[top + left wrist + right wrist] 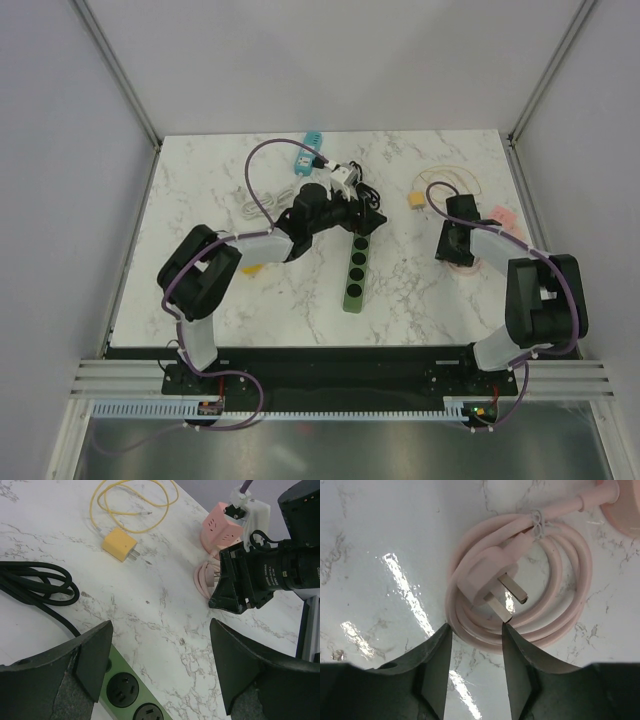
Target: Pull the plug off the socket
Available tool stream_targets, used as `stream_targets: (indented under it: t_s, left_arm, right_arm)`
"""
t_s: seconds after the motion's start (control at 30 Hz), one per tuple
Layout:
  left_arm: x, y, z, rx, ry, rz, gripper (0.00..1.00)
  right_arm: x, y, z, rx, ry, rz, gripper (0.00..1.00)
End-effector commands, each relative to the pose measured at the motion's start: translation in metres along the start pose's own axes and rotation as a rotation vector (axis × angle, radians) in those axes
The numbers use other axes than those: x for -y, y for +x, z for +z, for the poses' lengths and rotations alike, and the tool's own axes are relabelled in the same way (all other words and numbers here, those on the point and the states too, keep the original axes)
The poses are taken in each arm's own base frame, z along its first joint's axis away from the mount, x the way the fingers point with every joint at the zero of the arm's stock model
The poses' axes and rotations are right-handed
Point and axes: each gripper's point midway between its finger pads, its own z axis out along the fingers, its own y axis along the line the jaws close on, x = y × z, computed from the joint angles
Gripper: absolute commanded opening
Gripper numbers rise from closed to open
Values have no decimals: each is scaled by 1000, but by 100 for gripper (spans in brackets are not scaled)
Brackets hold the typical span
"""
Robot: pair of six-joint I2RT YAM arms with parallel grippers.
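A green power strip (355, 272) with black sockets lies mid-table; its near sockets are empty in the left wrist view (125, 692). My left gripper (357, 216) hangs over the strip's far end, jaws wide open and empty (160, 625). A black cable (37, 582) coils at the left and runs under my left finger; the black plug itself is hidden. My right gripper (452, 246) is half open and closing, still empty (475, 627), just short of a coiled pink cable with a pink plug (492, 577).
A yellow charger (120, 545) with a yellow cable lies at the back. A pink cube socket (223, 527) stands by the right arm. A blue power strip (306, 150) and a coiled white cable (343, 178) lie at the far middle.
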Motion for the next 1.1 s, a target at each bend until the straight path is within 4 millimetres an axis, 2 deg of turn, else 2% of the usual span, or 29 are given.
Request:
stream_targets:
  t_s: [0.0,0.1,0.13,0.27,0.5,0.57,0.67,0.73,0.77,0.9,1.0,1.03,1.07]
  left_arm:
    - [4,-23,-4,59,32,-15,85]
    - [-2,-24,-6,62,26,-25,85]
    - [-5,-25,-7,63,21,-28,85]
    - [-12,-27,-11,70,8,-41,85]
    - [-24,-31,-18,82,3,-85,85]
    - [-30,-32,-21,85,-1,-105,85]
    - [-33,-34,-24,90,-2,-111,84]
    - [-36,-36,-25,94,-5,-111,84]
    - [-35,-36,-26,93,-3,-110,84]
    - [-37,-34,-27,82,8,-112,84]
    - [-33,-35,-26,78,26,-110,81]
    - [-33,-34,-26,75,31,-110,81]
    - [-33,-32,-24,70,35,-113,81]
  right_arm:
    - [-23,5,13,0,-62,-5,48]
    - [-28,10,13,-9,-71,-24,34]
    - [-30,13,12,-14,-76,-25,24]
    - [-47,27,6,-26,-119,-58,15]
    - [-88,54,-26,-19,-250,-113,11]
    - [-93,59,-31,-27,-264,-125,10]
    - [-112,65,-47,-22,-328,-125,10]
    - [-136,76,-61,-36,-393,-149,10]
    - [-149,87,-67,-47,-420,-183,10]
    - [-171,105,-76,-72,-455,-216,17]
    - [-179,107,-84,-69,-477,-234,35]
    - [-176,103,-86,-56,-458,-235,50]
    - [-173,99,-88,-40,-447,-240,58]
